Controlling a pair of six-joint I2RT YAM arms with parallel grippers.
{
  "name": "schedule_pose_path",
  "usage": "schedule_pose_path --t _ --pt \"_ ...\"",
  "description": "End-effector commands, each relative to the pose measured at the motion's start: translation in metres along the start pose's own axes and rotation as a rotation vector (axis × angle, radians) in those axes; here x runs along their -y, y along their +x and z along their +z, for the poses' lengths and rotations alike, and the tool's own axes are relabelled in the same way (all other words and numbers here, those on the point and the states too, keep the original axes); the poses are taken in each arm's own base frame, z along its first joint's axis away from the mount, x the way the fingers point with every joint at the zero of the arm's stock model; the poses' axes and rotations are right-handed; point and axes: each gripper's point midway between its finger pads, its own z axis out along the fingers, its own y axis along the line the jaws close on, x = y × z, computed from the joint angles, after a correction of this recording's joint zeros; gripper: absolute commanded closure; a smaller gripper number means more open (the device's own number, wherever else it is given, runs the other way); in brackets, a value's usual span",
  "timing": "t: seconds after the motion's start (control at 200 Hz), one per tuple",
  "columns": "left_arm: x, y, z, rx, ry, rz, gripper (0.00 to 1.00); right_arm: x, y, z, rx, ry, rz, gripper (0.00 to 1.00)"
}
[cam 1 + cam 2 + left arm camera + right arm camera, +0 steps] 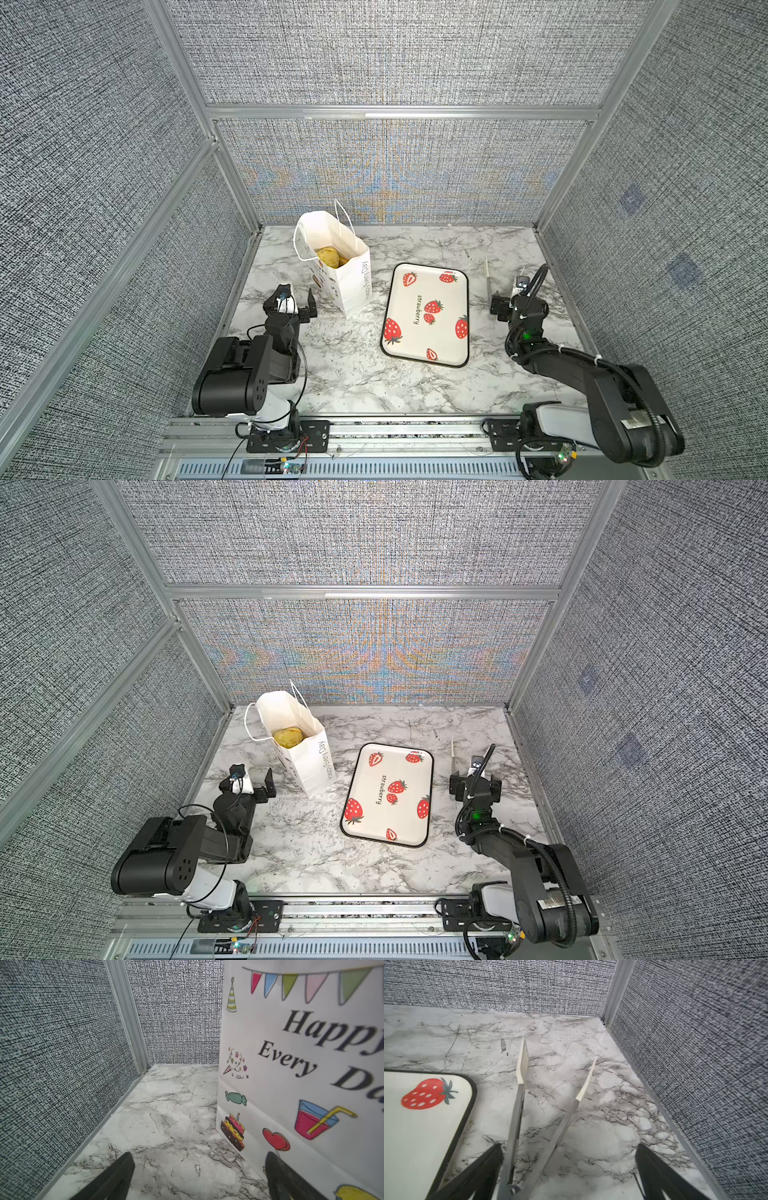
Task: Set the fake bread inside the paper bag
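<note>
Nearest, on the tray's near left, the left gripper [297,297] sits low over the marble table [353,374] with its jaws spread wide and nothing between them. One finger stands just beside the printed face of the paper bag [353,286]. The left wrist view does not show whether it touches the paper.

To the right of the strawberry tray [451,303], the right gripper [569,1147] is also wide open. The white tongs [517,1109] lie on the table between its fingers, tips pointing away toward the back wall. One tong arm runs close by a finger and the other is well apart from its finger, so the tongs are not clamped.

The tray itself is bare in both top views, and no pastry lies on the table around it.

Beyond the tray's far left corner the bag stands upright with its mouth open. The fake bread [328,257] shows inside as golden pieces near the top. How many lie beneath them is hidden.

With nothing left to lift, the task looks to be at its last step, with the loading done and the tool laid down. The next move probably calls only for drawing both arms back. The left should back straight away from the bag so its finger does not tip the light paper, and the right should rise clear of the tongs.
</note>
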Motion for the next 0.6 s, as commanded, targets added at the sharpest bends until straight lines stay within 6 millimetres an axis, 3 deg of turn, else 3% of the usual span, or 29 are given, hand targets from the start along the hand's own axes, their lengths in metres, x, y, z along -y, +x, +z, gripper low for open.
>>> schedule_pose_path --t 0.0,0.265,0.595 --pt "0.001 -0.007 0.000 0.029 0.009 -0.004 0.01 -0.005 -0.015 0.003 0.075 -0.035 0.023 0.01" --pt "0.001 -0.007 0.001 0.028 0.008 -0.003 0.01 0.006 -0.017 0.008 0.133 -0.071 0.103 0.01" --pt "0.001 -0.007 0.001 0.027 0.009 -0.003 0.01 -0.016 0.000 0.030 0.078 -0.179 0.080 0.02"
